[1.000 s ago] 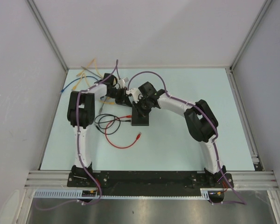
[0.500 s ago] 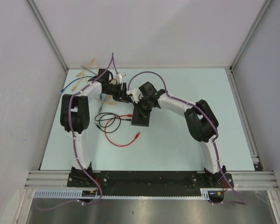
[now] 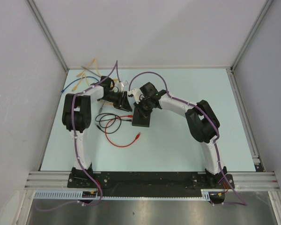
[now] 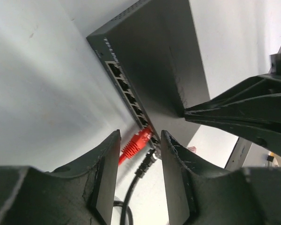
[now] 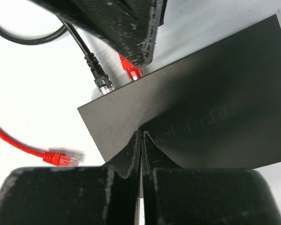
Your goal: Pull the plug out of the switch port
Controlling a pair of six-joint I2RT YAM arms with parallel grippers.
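Since half a second ago your left pincer [image 3: 126, 101] has swung back in toward the port edge of the box [image 5: 210, 93]. Your right arm has not shifted.

Your left pincer is apart. In the left wrist view the red plug [image 4: 136, 142] shows in the gap between its two fingers [image 4: 107, 159], with a sliver of space on either side. You cannot tell from these pictures whether either finger touches it. The plug is still seated in the switch port [image 4: 147, 129], the last socket of the row on the box's edge, straight ahead of the left pincer. The other sockets run away from the pincer along that edge.

A black plug [image 4: 146, 162] lies just beside the red one, on the side nearer the left pincer's right finger. In the right wrist view its clear tip sits at the box's edge, and you cannot tell whether it is inserted.

Your right pincer [image 5: 140, 137] is together, with its tips meeting on the flat top of the box. The box lies directly under it on the table [image 3: 178, 140], and the port edge is ahead of its tips. The left pincer faces it from across that edge.

A loose red plug [image 5: 62, 159] rests on the table well to the side of the right pincer, clear of the box.
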